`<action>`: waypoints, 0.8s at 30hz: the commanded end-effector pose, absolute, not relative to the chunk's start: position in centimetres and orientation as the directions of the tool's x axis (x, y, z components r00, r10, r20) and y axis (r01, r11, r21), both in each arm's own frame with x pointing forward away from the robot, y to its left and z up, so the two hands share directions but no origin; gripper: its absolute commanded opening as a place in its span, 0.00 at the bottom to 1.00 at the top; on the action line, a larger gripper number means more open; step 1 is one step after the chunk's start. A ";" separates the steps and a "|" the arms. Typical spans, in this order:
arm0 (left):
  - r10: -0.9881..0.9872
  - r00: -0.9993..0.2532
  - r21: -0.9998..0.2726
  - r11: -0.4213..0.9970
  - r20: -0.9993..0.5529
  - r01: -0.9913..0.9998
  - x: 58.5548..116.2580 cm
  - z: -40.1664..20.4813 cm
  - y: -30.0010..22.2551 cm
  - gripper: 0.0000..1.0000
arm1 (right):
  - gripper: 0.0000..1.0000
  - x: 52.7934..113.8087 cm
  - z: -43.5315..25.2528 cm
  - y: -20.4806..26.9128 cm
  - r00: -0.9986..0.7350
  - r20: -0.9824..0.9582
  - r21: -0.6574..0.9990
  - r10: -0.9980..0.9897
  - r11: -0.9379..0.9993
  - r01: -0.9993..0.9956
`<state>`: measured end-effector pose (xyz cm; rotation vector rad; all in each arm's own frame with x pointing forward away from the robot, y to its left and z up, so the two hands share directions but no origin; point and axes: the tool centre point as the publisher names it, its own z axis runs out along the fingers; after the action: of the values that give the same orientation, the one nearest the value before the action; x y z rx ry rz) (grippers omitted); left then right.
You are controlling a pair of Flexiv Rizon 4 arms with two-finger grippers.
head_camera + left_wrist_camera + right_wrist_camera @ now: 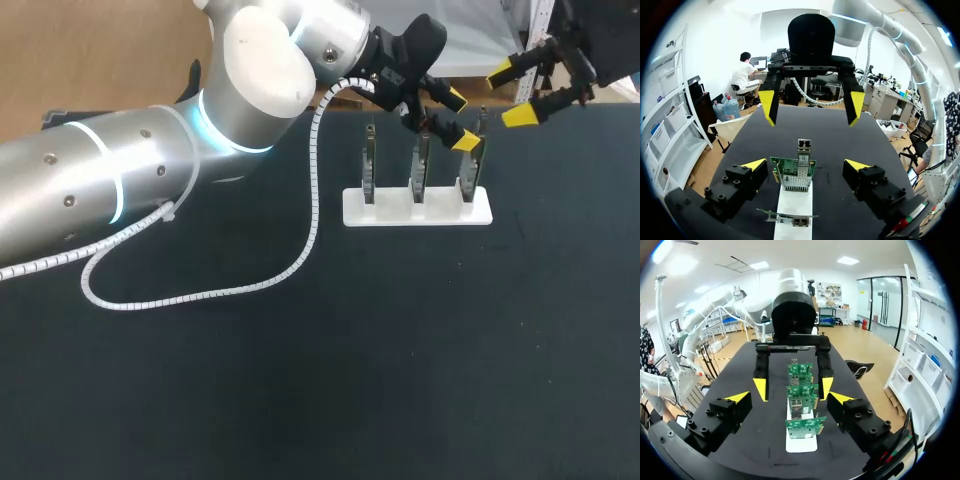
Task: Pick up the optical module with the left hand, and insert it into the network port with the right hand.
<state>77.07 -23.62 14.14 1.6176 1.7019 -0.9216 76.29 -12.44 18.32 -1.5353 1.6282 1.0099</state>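
Note:
A white stand (417, 208) holds three upright green network cards. The optical module (804, 147) stands in the port on top of the card (793, 172) nearest my right arm, and shows in the head view as a thin upright piece (481, 118). My left gripper (806, 165) is open, hanging over the stand's right end with that card between its fingers and untouched. Beyond that end of the stand, my right gripper (512, 92) is open and holds nothing. In the right wrist view the right gripper (790, 397) faces the row of cards (801, 392).
The left arm's white spiral cable (200, 290) loops down onto the black table (400, 380) left of the stand. The left arm fills the back left of the head view.

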 end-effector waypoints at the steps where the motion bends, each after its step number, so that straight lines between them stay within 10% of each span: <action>1: 0.574 -0.070 -0.073 0.017 -0.816 0.997 76.8 14.2 -23.5 1.00 | 1.00 76.7 18.7 -13.7 -0.077 -0.892 0.095 -0.446 -0.019 -0.995; 6: 0.574 -0.070 -0.073 0.017 -0.816 0.997 76.8 14.2 -23.5 1.00 | 1.00 76.5 18.9 -13.9 -0.052 -0.883 0.056 -0.467 0.005 -0.998; 7: 0.574 -0.070 -0.073 0.017 -0.816 0.997 76.8 14.2 -23.5 1.00 | 0.28 76.6 18.9 -14.0 -0.047 -0.876 0.041 -0.481 0.022 -0.999; 8: 0.574 -0.070 -0.073 0.017 -0.816 0.997 76.8 14.2 -23.5 1.00 | 0.00 76.6 18.9 -14.0 -0.040 -0.876 0.034 -0.480 0.022 -0.999; 24: 0.574 -0.070 -0.073 0.017 -0.816 0.997 76.8 14.2 -23.5 1.00 | 0.00 76.8 19.3 -11.5 0.022 -0.874 -0.045 -0.486 0.036 -0.998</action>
<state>77.07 -23.61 14.13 1.6176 1.7019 -0.9216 77.25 -11.82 19.47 -1.5592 1.5597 0.8869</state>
